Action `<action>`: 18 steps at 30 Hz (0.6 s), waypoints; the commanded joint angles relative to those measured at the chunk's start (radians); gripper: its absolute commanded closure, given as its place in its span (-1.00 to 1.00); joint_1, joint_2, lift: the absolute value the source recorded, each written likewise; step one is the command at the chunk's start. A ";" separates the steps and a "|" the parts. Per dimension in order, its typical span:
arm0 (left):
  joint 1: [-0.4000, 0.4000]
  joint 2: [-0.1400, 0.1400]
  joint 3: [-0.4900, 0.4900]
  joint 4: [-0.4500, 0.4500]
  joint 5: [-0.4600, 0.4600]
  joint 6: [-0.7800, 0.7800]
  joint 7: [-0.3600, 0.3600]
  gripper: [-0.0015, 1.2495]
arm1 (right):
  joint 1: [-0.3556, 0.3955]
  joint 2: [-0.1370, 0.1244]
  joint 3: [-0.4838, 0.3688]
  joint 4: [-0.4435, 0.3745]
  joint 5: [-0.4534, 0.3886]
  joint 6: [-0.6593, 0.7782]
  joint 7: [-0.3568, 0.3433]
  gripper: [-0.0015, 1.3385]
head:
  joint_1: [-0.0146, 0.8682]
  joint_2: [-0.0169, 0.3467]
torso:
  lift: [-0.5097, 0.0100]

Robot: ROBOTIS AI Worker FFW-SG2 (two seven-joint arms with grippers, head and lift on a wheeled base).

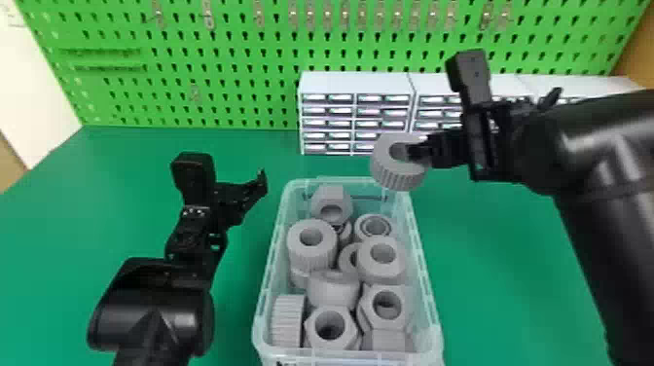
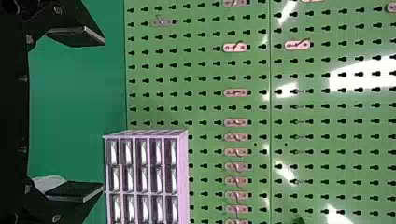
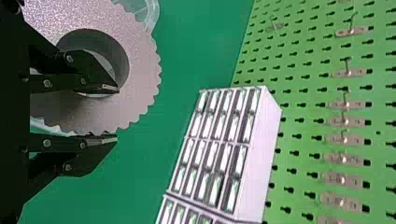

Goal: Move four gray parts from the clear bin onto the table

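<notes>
My right gripper (image 1: 419,152) is above the far right corner of the clear bin (image 1: 427,272), shut on a ridged gray part (image 1: 396,174). In the right wrist view the right gripper (image 3: 114,114) has one finger inside the hole of the gray part (image 3: 142,70) and the other against its toothed outer rim. Several gray parts lie heaped in the bin, among them a round one (image 1: 311,260) and a hex-shaped one (image 1: 372,321). Left of the bin, over the table, is my left gripper (image 1: 238,177); in the left wrist view the left gripper (image 2: 100,114) stands open with nothing between its fingers.
White drawer cabinets (image 1: 355,83) stand at the back of the green table (image 1: 491,272), from the middle to the right. Behind them rises a green pegboard (image 1: 233,78) with small metal hooks. Table surface extends on both sides of the bin.
</notes>
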 commanded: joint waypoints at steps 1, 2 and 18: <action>0.001 0.000 -0.001 0.000 0.000 0.001 0.000 -0.71 | 0.024 -0.011 -0.042 -0.040 0.021 0.039 0.000 0.56 | 0.60 -0.51 | 0.76; 0.001 0.000 -0.001 0.000 0.000 0.001 0.000 -0.71 | 0.030 -0.012 -0.051 -0.045 0.024 0.045 0.000 0.56 | 0.60 -0.51 | 0.76; -0.001 0.000 -0.004 0.008 0.000 0.001 0.000 -0.71 | 0.130 -0.028 -0.195 -0.091 0.104 0.091 0.000 0.56 | 0.60 -0.51 | 0.76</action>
